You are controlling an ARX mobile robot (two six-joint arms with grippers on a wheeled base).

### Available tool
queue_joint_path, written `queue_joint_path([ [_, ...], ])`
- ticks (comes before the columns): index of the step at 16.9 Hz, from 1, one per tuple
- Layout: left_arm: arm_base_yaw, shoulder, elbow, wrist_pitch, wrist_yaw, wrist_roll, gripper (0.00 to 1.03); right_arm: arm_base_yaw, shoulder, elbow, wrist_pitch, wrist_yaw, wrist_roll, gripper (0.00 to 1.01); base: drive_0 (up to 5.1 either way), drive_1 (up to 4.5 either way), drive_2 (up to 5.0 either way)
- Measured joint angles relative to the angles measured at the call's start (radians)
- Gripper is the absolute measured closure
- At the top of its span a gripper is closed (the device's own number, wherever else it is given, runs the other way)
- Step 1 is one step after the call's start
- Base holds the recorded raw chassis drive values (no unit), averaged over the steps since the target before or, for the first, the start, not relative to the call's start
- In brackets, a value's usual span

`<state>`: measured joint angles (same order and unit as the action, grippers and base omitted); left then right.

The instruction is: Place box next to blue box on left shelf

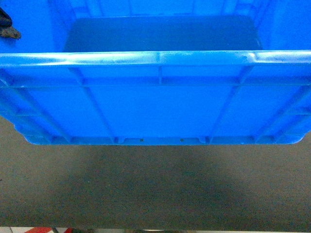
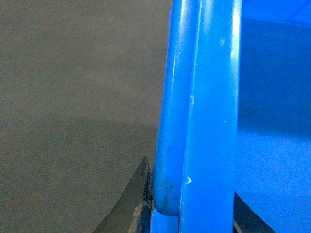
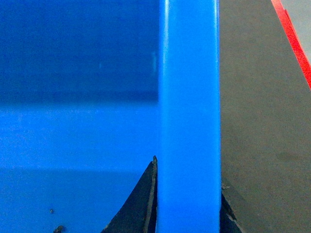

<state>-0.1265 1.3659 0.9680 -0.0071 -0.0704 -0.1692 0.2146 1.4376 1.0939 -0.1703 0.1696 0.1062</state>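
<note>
Up close, the large bright-blue ribbed plastic crate (image 1: 160,104) fills the head view, raised above grey carpeted floor (image 1: 155,189), its thick glossy rim nearest and smooth floor behind. At either side wall, the left gripper (image 2: 194,213) and right gripper (image 3: 187,213) each straddle the rim, dark fingers (image 3: 138,204) pressed against both faces, clamping it. A red strip (image 3: 294,41) crosses the floor.

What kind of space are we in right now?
Probably a warehouse or workshop floor, though little shows: a large bright-blue ribbed plastic crate carried above grey carpet-like flooring, with a red strip along the floor's edge.
</note>
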Motion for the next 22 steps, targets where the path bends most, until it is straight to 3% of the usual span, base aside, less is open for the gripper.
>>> queue_joint_path([
  [22, -0.001, 0.0, 0.0, 0.0, 0.0, -0.007, 0.83, 0.0, 0.0, 0.0, 0.0, 0.002, 0.0, 0.79, -1.6, -1.65, -1.6],
])
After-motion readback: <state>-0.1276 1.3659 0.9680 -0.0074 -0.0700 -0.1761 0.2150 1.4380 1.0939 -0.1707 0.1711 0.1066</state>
